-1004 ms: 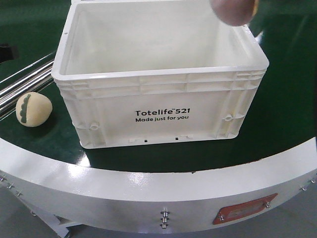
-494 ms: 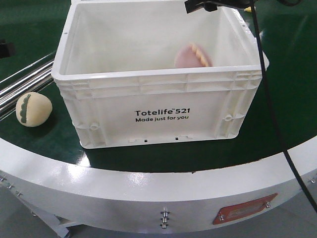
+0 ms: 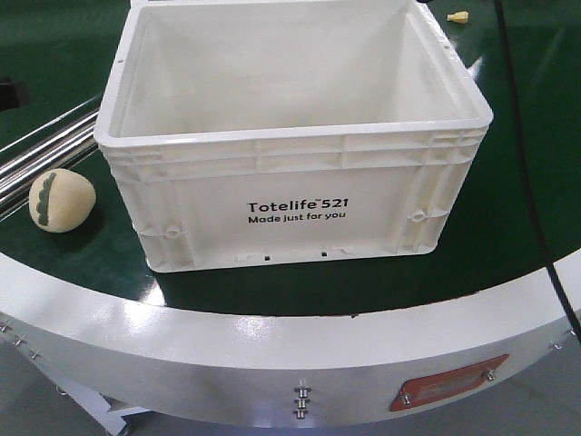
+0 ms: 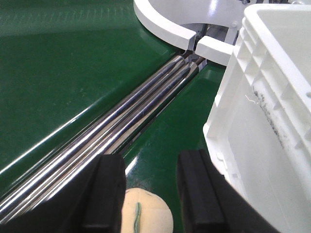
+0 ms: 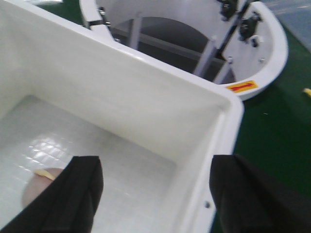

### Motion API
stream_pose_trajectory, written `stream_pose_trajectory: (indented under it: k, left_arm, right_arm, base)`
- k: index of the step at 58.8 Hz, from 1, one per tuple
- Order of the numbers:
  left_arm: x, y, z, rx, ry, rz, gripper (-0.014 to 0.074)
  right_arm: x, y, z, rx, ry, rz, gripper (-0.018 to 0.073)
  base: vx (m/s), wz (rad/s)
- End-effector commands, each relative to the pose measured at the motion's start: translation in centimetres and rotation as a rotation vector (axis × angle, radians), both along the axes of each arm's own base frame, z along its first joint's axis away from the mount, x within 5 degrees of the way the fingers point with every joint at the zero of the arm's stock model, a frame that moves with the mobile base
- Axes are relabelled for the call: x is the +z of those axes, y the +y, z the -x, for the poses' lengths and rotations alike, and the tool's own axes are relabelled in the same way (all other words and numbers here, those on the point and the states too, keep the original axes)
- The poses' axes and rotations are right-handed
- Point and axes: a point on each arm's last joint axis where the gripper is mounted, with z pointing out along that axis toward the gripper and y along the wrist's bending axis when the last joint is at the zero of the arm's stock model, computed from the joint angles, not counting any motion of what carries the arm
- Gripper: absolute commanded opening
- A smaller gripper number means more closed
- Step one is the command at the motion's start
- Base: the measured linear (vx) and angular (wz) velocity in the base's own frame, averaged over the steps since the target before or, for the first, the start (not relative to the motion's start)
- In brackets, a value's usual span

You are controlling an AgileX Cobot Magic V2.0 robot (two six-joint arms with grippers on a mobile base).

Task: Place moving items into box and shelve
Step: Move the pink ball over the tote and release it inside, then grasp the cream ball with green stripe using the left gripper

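Gaping empty, the right hand (image 5: 155,194) hangs over the pinkish bun (image 5: 39,189) lying in the box (image 5: 146,107).

One bun (image 3: 61,201) lies on the table (image 3: 100,245), left of the box (image 3: 290,173), before the rods (image 3: 41,154); the other bun (image 5: 39,187) inside it

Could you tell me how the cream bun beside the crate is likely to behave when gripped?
The cream bun looks rounded, so a nudge may roll it on the smooth green surface. Its matte, doughy look suggests soft, light material that may squash in the left pincer.
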Motion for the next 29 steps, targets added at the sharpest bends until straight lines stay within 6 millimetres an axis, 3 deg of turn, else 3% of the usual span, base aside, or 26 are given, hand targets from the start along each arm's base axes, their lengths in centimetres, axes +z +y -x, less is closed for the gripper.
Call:
stream_pose_trajectory:
  k: [1,7,16,22,29]
  left_arm:
    - [2.2,0.1,0.2,0.011,-0.106,0.013,0.0397]
    - [1.3,0.0,0.0,0.007,-0.034,0.017,0.0402]
    - [-0.1,0.0,-0.8,0.007,0.031,0.024,0.0477]
    - [-1.2,0.0,-1.4,0.016,0.086,0.060,0.0535]
    - [-2.8,0.0,-2.4,0.026,0.141,0.075,0.0571]
  right_arm:
    - [3.5,-1.8,1.3,-0.110,-0.159,0.047,0.0533]
    - [3.4,-4.2,1.1,-0.307,-0.158,0.114,0.0533]
    - [3.0,-8.4,1.0,-0.535,-0.094,0.045,0.0533]
    - [2.6,-10.5,1.1,-0.604,-0.045,0.013,0.0533]
    - [2.4,-11.1,1.2,-0.596,-0.008,-0.004,0.0533]
  base:
    - [0.00,0.00]
    - [0.00,0.00]
    - [0.00,0.00]
    - [0.00,0.00]
    - [0.00,0.00]
